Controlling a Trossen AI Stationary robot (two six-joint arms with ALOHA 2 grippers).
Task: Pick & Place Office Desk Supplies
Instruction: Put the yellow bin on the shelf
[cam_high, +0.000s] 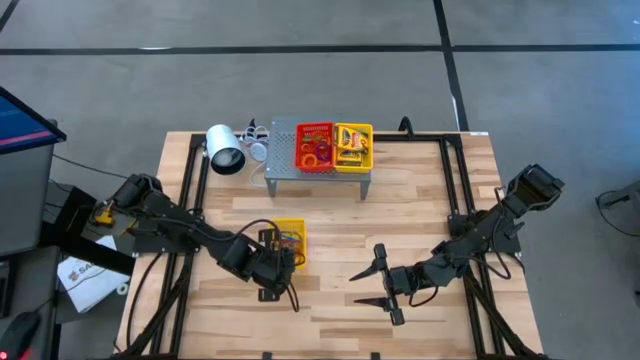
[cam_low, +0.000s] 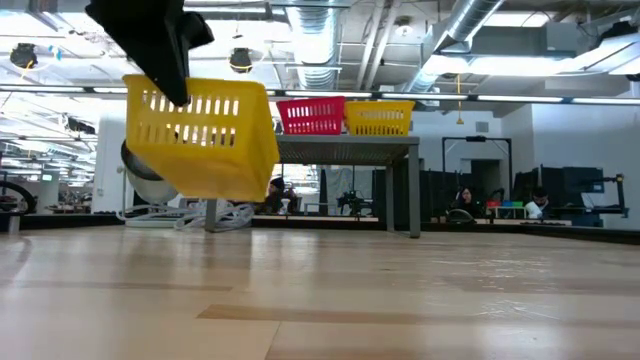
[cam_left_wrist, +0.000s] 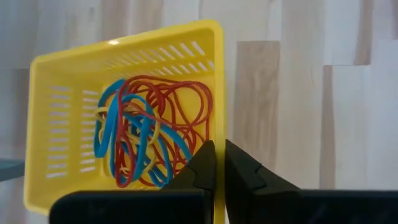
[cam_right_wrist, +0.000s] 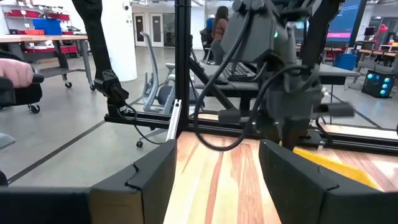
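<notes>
A small yellow tray (cam_left_wrist: 124, 74) holding red, blue and yellow rubber bands (cam_left_wrist: 149, 137) hangs above the wooden table (cam_high: 420, 210), left of its middle. My left gripper (cam_left_wrist: 219, 144) is shut on it. In the low view the tray (cam_low: 200, 140) is tilted and clear of the tabletop. Right of the middle, my right gripper (cam_high: 355, 288) stands level and open with nothing between its fingers (cam_right_wrist: 149, 180). At the far edge a red tray (cam_high: 314, 147) and a yellow tray (cam_high: 353, 147) with small supplies sit on a grey stand (cam_high: 285, 165). My left gripper pinches the rim of one side wall (cam_left_wrist: 218, 124) of the yellow tray, one finger inside the tray and one outside. The fingers slant down from above, from the table's near left. The tray is lifted clear and hangs tilted below them with the rubber bands inside.
A white lamp-like cylinder (cam_high: 225, 150) lies left of the grey stand at the far edge. Black frame rails (cam_high: 195, 170) run along the table's left, right and far sides. Bare wood shows between the two grippers and in front of the stand.
</notes>
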